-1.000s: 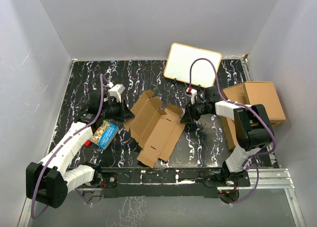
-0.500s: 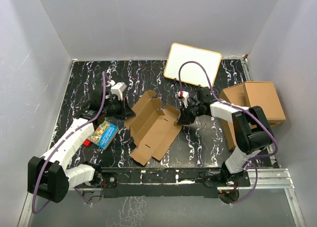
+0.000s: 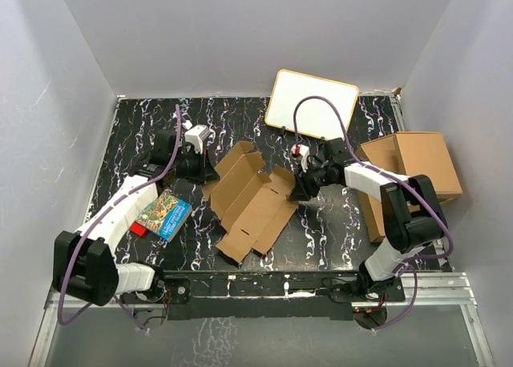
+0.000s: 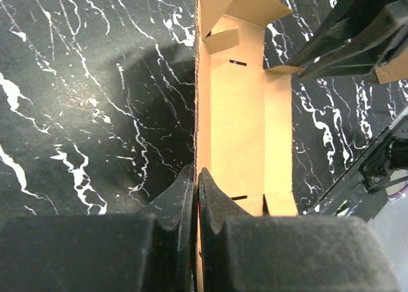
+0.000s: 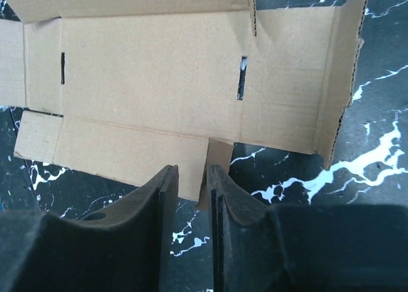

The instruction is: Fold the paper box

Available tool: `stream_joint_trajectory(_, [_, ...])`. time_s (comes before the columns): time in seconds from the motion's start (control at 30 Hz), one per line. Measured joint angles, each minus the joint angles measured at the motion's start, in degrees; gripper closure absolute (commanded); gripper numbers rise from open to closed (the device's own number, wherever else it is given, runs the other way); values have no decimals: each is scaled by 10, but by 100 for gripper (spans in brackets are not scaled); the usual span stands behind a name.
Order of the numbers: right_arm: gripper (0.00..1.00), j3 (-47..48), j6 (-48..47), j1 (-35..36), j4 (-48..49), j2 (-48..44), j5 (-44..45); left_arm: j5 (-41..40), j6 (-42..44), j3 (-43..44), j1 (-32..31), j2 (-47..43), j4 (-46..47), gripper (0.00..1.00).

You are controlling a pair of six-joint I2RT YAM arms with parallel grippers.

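Paper box (image 3: 252, 203), one: it lies at the centre of the table (image 3: 136, 127) as an open trough running 1 to 7 o'clock. The long wall on its 10 o'clock side stands upright and the panels on its 4 o'clock side are only part raised. The end flaps and notched tabs are loose and nothing is tucked, so I judge the fold early, with most of it left. Claws, two. The left gripper (image 4: 196, 174) is clamped on the top edge of the upright wall. The right gripper (image 5: 193, 171) sits at the box's 2 o'clock edge, jaws a slit apart with bare table showing through, a small tab just beside one finger, nothing held. Blue picture book (image 3: 163, 215), one, at 8 o'clock. Whiteboard (image 3: 311, 102), one, at 1 o'clock. Larger cardboard boxes (image 3: 413, 163), one pile at 3 o'clock; I cannot count them.
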Motion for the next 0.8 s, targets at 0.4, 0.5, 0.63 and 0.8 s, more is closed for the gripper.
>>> stream_joint_trajectory(0.4, [49,1,3,-37,-5,-39,-48,13,-1,-1,25,35,-2,100])
stream_joint_trajectory(0.5, [43,-14,39,-65,22,-73,-76,3,-33,-33,25,14,11,100])
stream_joint_trajectory(0.63, [40,-64,112,-88,88,-118,-100,-19,-91,-88,25,-39,29,100])
stream_joint_trajectory(0.8, [36,-99,221,-84,108,-121,-52,-58,-162,-135,25,-105,46,100])
